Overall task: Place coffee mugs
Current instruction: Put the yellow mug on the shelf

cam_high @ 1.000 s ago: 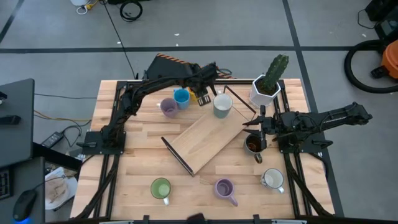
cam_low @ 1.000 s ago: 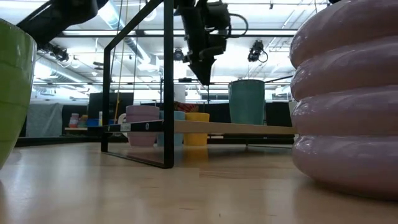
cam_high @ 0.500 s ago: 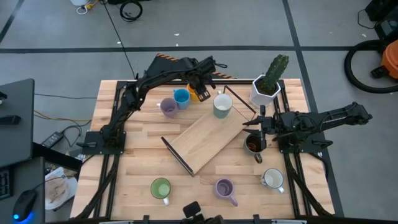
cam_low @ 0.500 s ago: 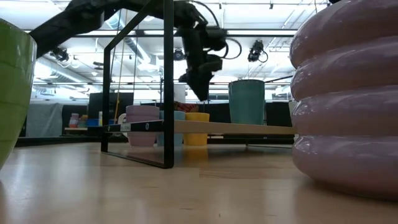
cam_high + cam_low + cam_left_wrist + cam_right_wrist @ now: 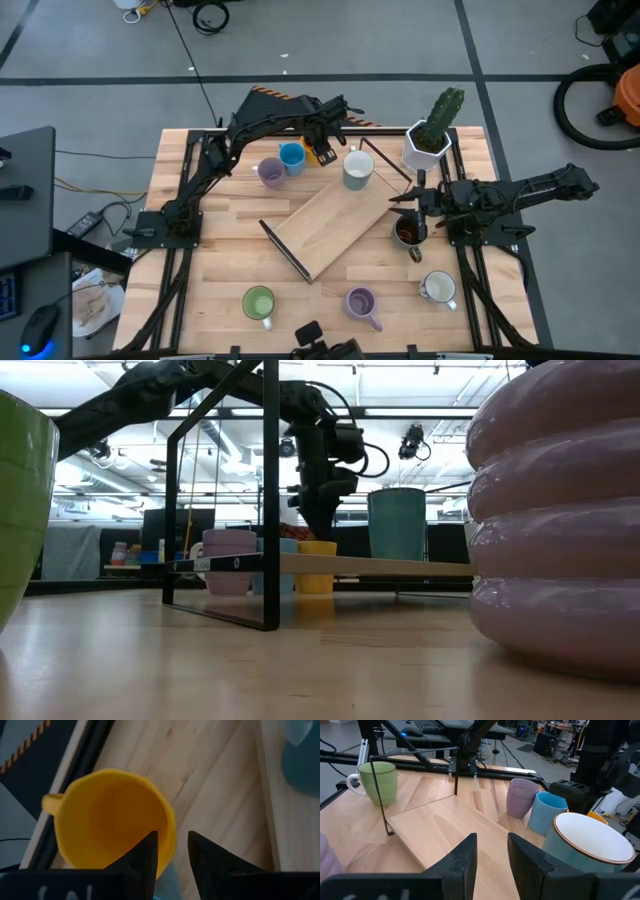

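Observation:
A yellow mug (image 5: 107, 815) stands on the table at the far edge, next to a blue mug (image 5: 292, 156) and a lilac mug (image 5: 270, 172). My left gripper (image 5: 171, 845) hangs open just over the yellow mug, pointing down. One fingertip is over the mug's inside and the other outside its rim. A pale mug (image 5: 357, 170) stands on the far end of a wooden shelf (image 5: 330, 225). My right gripper (image 5: 408, 197) waits open at the right, above a dark brown mug (image 5: 407, 232).
A white cactus pot (image 5: 428, 140) stands at the far right. A green mug (image 5: 259, 303), a lilac mug (image 5: 360, 303) and a white mug (image 5: 438, 289) stand along the near edge. The shelf's black wire frame (image 5: 270, 490) rises at its near end.
My left gripper has come down toward the yellow mug and shifted a little toward the table's left edge, tipping to point more steeply down. Its fingers have kept the same gap.

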Action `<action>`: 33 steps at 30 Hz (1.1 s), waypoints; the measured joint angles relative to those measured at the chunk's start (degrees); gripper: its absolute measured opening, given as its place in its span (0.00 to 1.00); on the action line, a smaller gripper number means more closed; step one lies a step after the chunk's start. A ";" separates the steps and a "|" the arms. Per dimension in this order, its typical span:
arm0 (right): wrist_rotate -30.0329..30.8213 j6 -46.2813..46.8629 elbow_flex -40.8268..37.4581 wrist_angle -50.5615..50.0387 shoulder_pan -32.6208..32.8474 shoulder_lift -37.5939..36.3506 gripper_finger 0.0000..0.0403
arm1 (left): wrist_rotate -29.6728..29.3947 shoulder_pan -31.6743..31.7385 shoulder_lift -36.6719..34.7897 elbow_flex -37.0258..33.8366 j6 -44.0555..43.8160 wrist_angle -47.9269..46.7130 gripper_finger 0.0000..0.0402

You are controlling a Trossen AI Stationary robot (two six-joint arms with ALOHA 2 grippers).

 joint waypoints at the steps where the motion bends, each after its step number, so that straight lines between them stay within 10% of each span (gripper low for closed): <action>1: 0.01 0.05 0.00 0.19 0.00 0.22 0.28 | -0.04 0.01 0.11 0.00 0.06 0.32 0.28; 20: 0.00 -0.03 0.00 0.49 0.00 0.39 0.28 | 0.32 -0.04 2.27 0.04 -0.13 0.04 0.28; 33: 0.00 -0.16 0.00 0.43 0.00 0.39 0.28 | 1.11 -0.04 4.19 0.09 2.14 -0.42 0.07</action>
